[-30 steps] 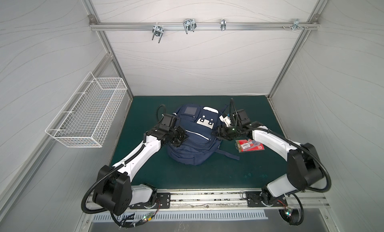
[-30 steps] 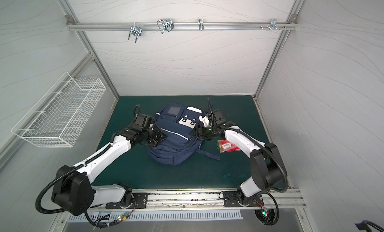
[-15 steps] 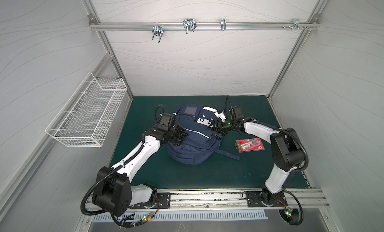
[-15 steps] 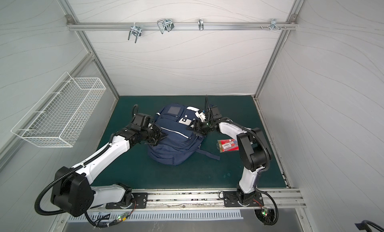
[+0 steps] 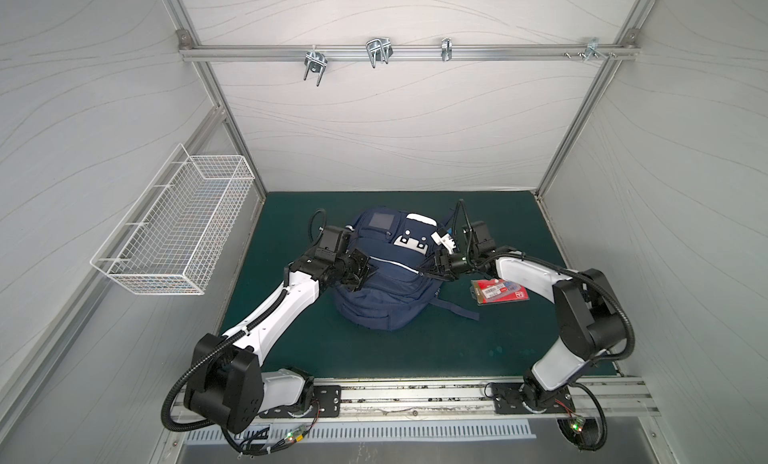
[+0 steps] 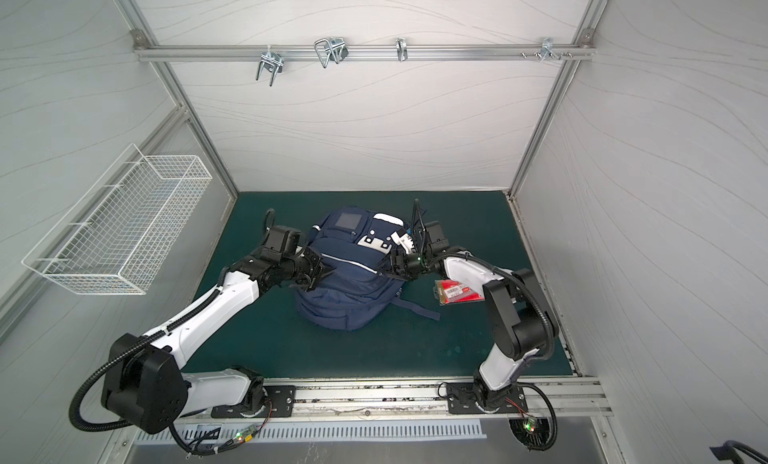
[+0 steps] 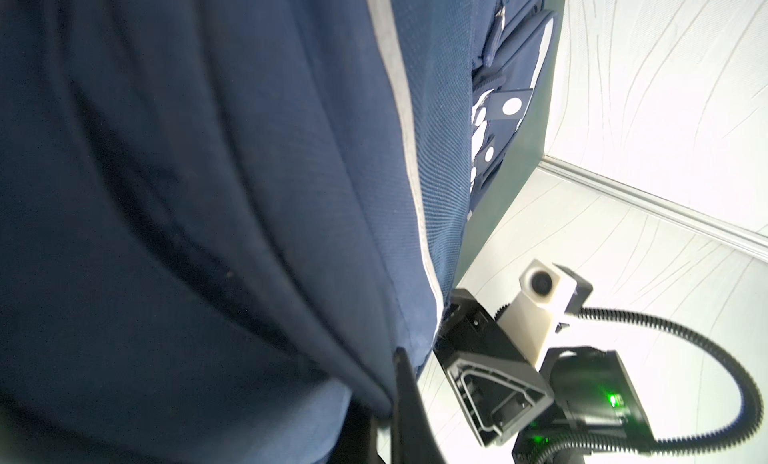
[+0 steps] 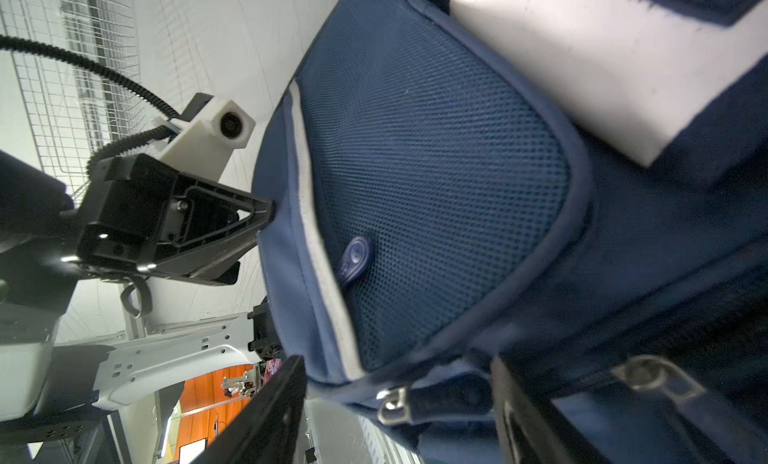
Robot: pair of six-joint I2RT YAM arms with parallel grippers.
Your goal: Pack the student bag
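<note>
Navy blue fabric student bag (image 5: 380, 293) is lying between left gripper (image 5: 365, 271), seemingly pinching its side, and right gripper (image 5: 429, 273), gaping wide astride a metal zip-pull (image 8: 390, 401).

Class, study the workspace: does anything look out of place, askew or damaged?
One thing: a red packet lies on the mat beside the bag, outside it and unpacked. The bag lies slumped, with one strap trailing across the mat below the packet. No spill or damage shows.
</note>
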